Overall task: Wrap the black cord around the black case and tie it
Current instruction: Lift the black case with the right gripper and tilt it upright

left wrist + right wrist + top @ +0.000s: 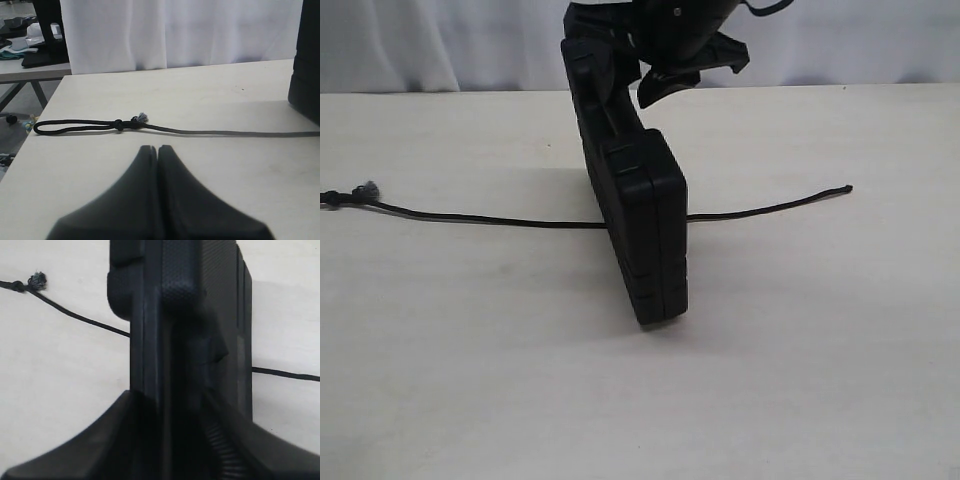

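The case [640, 230] looks like rigid moulded plastic, light enough for one arm. Its matte, ribbed skin should resist slipping, and it is best taken across its thin sides near one end. It stands on edge on the surface [820, 380], leaning a little. The cord [490, 218] passes under or behind its foot, which of the two cannot be told, with one end out to each side. The cord appears thin and limp and is likely to sag and slide, so the knot [118, 124] by the tuft offers the surest hold. The right pincer [645, 85] reaches down from above with its jaws straddling the case's upper end; whether they press on it cannot be told. The left pincer [158, 152] hovers well above the surface near the knotted end, closed on nothing.
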Available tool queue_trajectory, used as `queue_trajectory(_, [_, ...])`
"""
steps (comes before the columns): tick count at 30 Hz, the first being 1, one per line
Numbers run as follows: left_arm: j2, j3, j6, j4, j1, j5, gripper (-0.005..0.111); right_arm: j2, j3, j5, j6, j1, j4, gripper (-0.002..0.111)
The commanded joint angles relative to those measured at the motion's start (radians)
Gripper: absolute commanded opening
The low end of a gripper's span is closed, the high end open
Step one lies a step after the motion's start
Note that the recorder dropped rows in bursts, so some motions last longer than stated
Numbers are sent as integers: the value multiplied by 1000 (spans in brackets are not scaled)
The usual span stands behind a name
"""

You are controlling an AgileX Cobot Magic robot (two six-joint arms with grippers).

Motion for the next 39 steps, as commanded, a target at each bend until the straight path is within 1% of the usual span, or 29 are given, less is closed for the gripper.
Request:
queue_trajectory(1, [-4, 2, -9, -2, -6, -7, 0, 31, 19, 64, 29, -13, -144, 39])
queue_trajectory(7, [-4, 2, -9, -2, -6, -7, 0, 31, 19, 62, 29, -13, -144, 39])
queue_trajectory(12, [-4, 2, -9, -2, -6, -7, 0, 31, 17, 62, 27, -13, -144, 47])
queue_trajectory(39, [-4, 2, -9, -2, -6, -7, 0, 28, 1, 58, 65, -13, -184, 47])
